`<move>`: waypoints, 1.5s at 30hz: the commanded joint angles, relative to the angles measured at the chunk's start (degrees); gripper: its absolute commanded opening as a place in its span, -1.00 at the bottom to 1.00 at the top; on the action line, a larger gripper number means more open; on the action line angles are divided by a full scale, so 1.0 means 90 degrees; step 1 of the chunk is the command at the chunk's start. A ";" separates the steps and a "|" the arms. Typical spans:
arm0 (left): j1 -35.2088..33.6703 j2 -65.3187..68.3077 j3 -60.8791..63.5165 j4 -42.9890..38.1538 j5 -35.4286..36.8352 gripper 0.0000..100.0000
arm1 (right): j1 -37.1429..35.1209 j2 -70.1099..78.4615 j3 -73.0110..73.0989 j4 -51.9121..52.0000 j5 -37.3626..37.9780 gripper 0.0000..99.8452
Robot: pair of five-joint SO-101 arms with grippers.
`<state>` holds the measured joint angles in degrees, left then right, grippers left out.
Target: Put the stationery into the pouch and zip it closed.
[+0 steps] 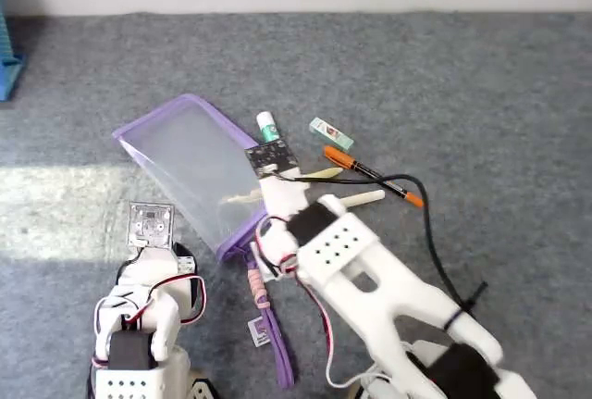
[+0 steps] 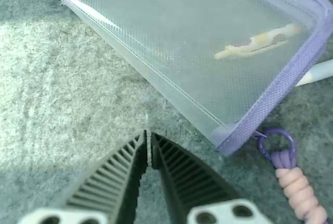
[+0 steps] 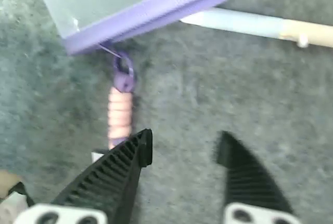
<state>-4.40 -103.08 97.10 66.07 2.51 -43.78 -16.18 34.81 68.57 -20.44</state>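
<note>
Writing: a small white tag point(image 1: 257, 329) lies by the strap point(image 1: 266, 317), and the eraser point(image 1: 330, 131) wears a green sleeve; the print on both is too small to read.
Left gripper point(image 2: 149, 142): fingers pressed together with nothing between them, tips over the grey carpet point(image 2: 62, 94).
Right gripper point(image 3: 184, 146): fingers spread wide, holding nothing, over the carpet.
Pouch point(image 1: 196, 169): clear with purple trim, flat on the carpet between the two arms. Its long edge is just beside the left gripper's tips and apart from them. Its corner point(image 3: 156, 5) is near the right gripper.
Inside pouch: one pale item point(image 2: 257, 42) near the corner.
Strap: purple ring and pink beads point(image 3: 120, 114) hang from that corner, running beside one right finger point(image 3: 130, 161); contact cannot be told.
White pen point(image 3: 239, 21): on the carpet, just outside the pouch's end.
Orange pen point(image 1: 370, 175): beyond the white pen.
Tube point(image 1: 267, 126): white with a green label, against the pouch's far edge.
Eraser: near the tube, apart from the pouch.
</note>
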 commanded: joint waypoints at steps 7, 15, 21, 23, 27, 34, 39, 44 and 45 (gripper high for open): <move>-0.0010 -0.0049 -0.0063 -0.0098 -0.0029 -0.97 | -0.0620 0.1138 -0.0996 0.0015 -0.0537 -0.54; -0.0010 -0.0049 -0.0063 -0.0098 -0.0029 -0.97 | -0.0767 0.2515 -0.1758 0.0024 -0.0733 -0.67; -0.0010 -0.0049 -0.0063 -0.0098 -0.0029 -0.97 | -0.0796 0.3043 -0.2198 0.0034 -0.0733 -0.76; -0.0010 -0.0049 -0.0063 -0.0098 -0.0029 -0.97 | -0.0796 0.3150 -0.2208 0.0015 -0.0733 -0.77; -0.0010 -0.0049 -0.0063 -0.0098 -0.0029 -0.97 | -0.0796 0.3424 -0.2217 0.0044 -0.0733 -0.77; -0.0010 -0.0049 -0.0063 -0.0098 -0.0029 -0.97 | -0.0796 0.3707 -0.2227 0.0024 -0.0733 -0.77; -0.0010 -0.0049 -0.0063 -0.0098 -0.0029 -0.97 | -0.0640 0.3687 -0.2208 0.0181 -0.0694 -0.81; -0.0010 -0.0049 -0.0063 -0.0098 -0.0029 -0.97 | -0.0278 0.3570 -0.2325 0.0523 -0.0694 -0.95; -0.0010 -0.0049 -0.0063 -0.0098 -0.0029 -0.97 | -0.0210 0.3482 -0.2354 0.0679 -0.0694 -0.98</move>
<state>-4.40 -103.08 97.10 66.07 2.51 -48.18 17.49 15.12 70.86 -26.51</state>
